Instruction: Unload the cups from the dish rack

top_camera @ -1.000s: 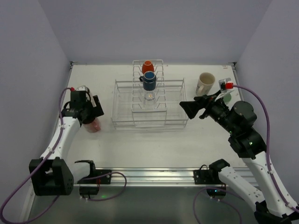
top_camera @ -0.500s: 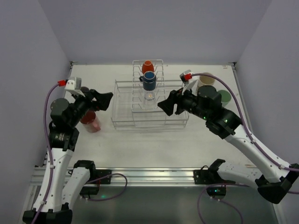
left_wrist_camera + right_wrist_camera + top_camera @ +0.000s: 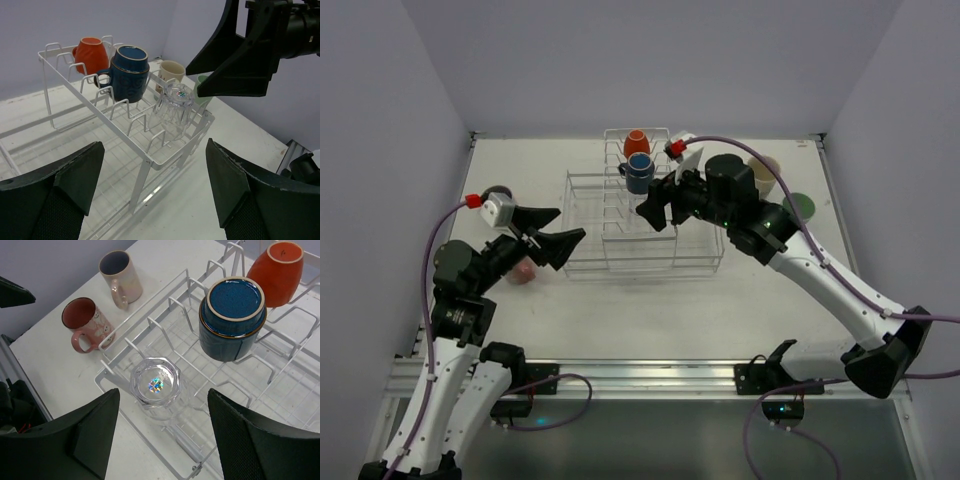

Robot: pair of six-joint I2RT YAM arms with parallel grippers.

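While both grippers hover near the dish rack (image 3: 586,222), three cups sit bottoms-up on its middle tines: orange mug (image 3: 275,265) at the back, dark-blue mug (image 3: 232,320), then clear glass (image 3: 155,387). The right gripper (image 3: 655,212) hangs over the glass, jaws spread and empty. The left gripper (image 3: 568,225) (also agape, holding nothing) is off the rack's left front corner. Two pink mugs (image 3: 87,322) stand on the table (image 3: 650,310) to the rack's left, and a cream mug (image 3: 171,71) and a green cup (image 3: 802,205) to its right.

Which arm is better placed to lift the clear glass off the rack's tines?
Right. Its open end effector hangs over the clear glass, which sits centred in the right wrist view. The left end effector, also open, is at the dish rack's left end, farther from the glass.
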